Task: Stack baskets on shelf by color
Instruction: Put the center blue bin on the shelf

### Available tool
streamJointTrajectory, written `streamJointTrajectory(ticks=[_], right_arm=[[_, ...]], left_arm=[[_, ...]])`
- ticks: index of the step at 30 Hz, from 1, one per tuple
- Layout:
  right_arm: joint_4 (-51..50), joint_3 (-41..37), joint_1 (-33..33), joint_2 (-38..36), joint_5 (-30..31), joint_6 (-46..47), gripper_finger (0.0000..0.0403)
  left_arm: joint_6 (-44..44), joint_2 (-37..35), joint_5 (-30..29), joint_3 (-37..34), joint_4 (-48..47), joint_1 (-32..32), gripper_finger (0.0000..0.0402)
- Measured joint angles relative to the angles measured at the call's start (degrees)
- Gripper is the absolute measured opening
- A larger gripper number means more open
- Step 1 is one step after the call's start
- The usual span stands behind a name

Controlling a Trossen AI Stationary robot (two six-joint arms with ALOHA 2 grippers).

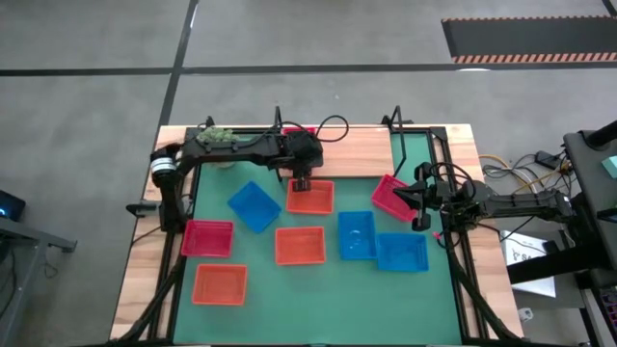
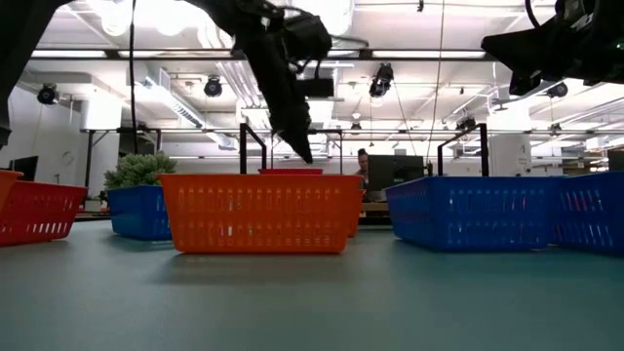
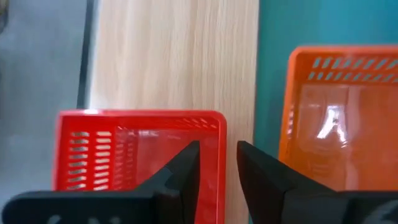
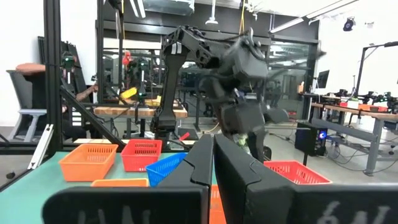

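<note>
Since the left gripper (image 3: 217, 168) straddles the red mesh plastic basket's (image 3: 99, 149) wall with fingers released, lift clear straight; right gripper (image 4: 213, 163) clenched

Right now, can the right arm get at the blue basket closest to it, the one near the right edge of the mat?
Probably yes. The right gripper hangs high up near that blue basket, fingers shut, with nothing lying between them. It would have to open before gripping a wall. The left gripper is far off, over the shelf.
</note>
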Motion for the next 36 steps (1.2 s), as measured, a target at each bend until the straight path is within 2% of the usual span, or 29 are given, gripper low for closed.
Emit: streamJointTrajectory(ticks=[5, 9, 13, 16, 21, 26, 36], right_arm=[[-0.1, 0.0, 0.0, 0.0, 0.0, 0.0, 0.0009], [-0.8, 0.0, 0.0, 0.0, 0.0, 0.0, 0.0009], [-3.0, 0.0, 0.0, 0.1, 0.0, 0.0, 0.0009], [-3.1, 0.0, 0.0, 0.5, 0.0, 0.0, 0.0009], [-1.6, 0.0, 0.0, 1.0, -1.1, 1.5, 0.0009], [4.0, 0.0, 0.2, 2.8, -4.6, 1.7, 0.0009], [14.3, 0.0, 1.0, 12.9, -4.5, 1.8, 0.0009]], left_arm=[[-4.1, -5.0, 0.1, -0.1, -0.5, -3.0, 0.0091], [-9.9, -9.2, 3.1, -1.0, 2.1, -8.7, 0.0091], [-9.8, -12.5, 3.2, -6.6, 13.0, -17.3, 0.0090], [-8.8, -14.6, 3.2, -12.6, 24.7, -23.4, 0.0090], [-5.7, -16.2, 3.0, -22.4, 42.5, -30.5, 0.0090], [0.1, -17.9, 2.7, -28.0, 53.1, -32.6, 0.0090], [7.8, -23.7, 1.3, -30.6, 53.9, -31.5, 0.0090]])
